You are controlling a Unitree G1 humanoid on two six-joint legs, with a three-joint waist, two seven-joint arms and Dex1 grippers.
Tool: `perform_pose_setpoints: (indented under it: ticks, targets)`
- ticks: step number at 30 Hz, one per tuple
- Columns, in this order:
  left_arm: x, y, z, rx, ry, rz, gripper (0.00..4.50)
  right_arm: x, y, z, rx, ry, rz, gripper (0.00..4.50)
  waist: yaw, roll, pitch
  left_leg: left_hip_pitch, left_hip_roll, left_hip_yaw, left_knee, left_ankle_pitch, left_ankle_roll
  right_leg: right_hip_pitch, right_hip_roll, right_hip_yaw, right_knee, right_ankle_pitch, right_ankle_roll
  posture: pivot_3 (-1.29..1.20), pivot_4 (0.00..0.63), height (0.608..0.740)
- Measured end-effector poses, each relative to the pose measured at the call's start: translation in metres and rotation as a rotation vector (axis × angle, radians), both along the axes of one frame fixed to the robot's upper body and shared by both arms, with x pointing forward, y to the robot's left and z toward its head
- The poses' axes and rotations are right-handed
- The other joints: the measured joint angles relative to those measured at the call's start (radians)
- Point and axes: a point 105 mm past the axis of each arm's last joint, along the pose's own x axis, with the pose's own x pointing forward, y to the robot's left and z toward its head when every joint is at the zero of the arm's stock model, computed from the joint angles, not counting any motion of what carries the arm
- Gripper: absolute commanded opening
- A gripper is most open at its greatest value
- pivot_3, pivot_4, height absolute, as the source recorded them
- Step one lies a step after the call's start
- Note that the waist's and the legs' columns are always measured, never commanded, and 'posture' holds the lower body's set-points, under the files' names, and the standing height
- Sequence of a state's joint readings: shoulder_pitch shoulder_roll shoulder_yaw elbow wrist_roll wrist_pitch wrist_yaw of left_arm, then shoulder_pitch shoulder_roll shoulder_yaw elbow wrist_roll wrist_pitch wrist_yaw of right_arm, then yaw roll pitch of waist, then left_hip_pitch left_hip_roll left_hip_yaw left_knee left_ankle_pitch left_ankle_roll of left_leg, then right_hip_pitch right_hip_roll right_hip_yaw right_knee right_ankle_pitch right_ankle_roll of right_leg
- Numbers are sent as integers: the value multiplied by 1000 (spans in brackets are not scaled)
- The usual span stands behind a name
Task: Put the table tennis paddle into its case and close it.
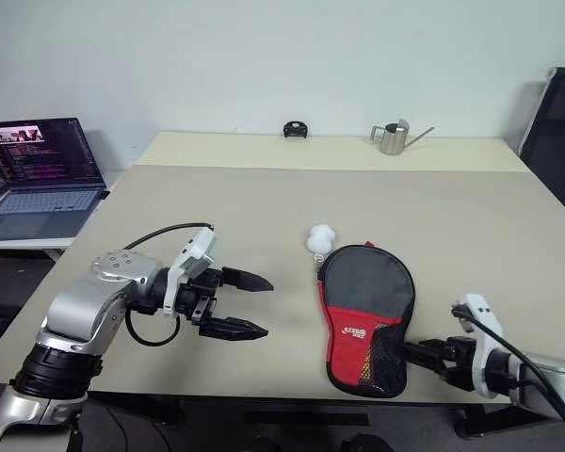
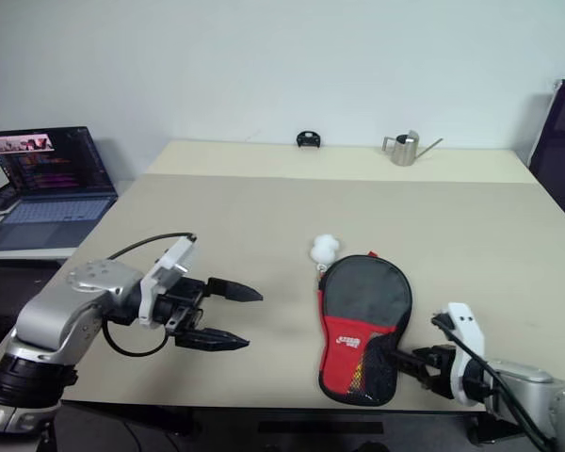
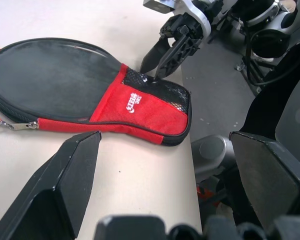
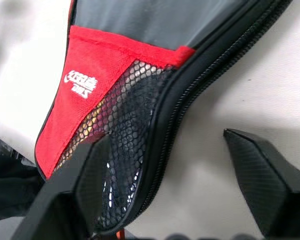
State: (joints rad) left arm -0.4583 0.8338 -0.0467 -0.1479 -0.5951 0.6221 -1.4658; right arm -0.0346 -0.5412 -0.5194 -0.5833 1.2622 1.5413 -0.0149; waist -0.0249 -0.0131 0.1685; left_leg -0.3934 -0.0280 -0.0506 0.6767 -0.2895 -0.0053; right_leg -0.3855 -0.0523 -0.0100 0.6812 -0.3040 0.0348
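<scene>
Beige table [image 1: 264, 202] spreads ahead, with a laptop [image 1: 40, 174] off to my left and a small metal watering can [image 1: 393, 137] at the far edge. From my head, the case [image 1: 365, 318] lies flat near the front edge, a white ball [image 1: 319, 238] just beyond it — my left gripper [image 1: 248, 303] hovers well apart, fingers spread wide, holding nothing. My left wrist shows the case zipped shut. My right wrist shows my right gripper [image 4: 165, 200] parted beside the mesh pocket [image 4: 132, 135], gripping nothing.

Even, diffuse room light; soft shadows lie beneath the left gripper [image 1: 248, 303]. Its near fingers [image 3: 65, 185] appear blurred, oversized.
</scene>
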Motion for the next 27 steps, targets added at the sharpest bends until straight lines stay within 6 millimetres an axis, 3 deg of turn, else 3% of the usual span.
perform_pose_setpoints:
  ticks: [2, 6, 11, 21, 27]
  targets:
    - [0, -2, -1, -5, 1, -3, 4500, 9, -2, 16, -1, -74, -1, 3732, -2, 0, 0, 0, 0, 0, 0, 0, 0, 0, 0, 0, 0, 0, 0, 0, 150, 740]
    - [2, -4, -1, -14, -1, 6, 4500, 19, -1, 37, -15, -163, 50, 4457, -6, 0, 0, 0, 1, 0, 0, 0, 0, 0, 1, 0, 0, 0, 0, 0, 150, 740]
    - [8, -7, -3, -34, -9, 55, 4500, 33, 17, 61, -51, -319, 186, 4457, -5, 0, 0, 0, 1, 0, 0, 0, 0, 0, 1, 0, 0, 0, 0, 0, 150, 740]
    - [46, 1, -9, -74, -98, 342, 4500, 47, 70, 55, -81, -473, 411, 4457, -2, 0, 0, -1, 0, 0, 1, 0, 0, -1, 0, 0, 0, 0, 0, 0, 150, 740]
    - [76, 4, -5, -61, -204, 520, 4500, 77, 85, 37, -92, -492, 413, 4457, -3, 0, 0, -1, 0, 0, 1, 0, 0, -2, 0, 0, 1, 0, 0, 0, 150, 740]
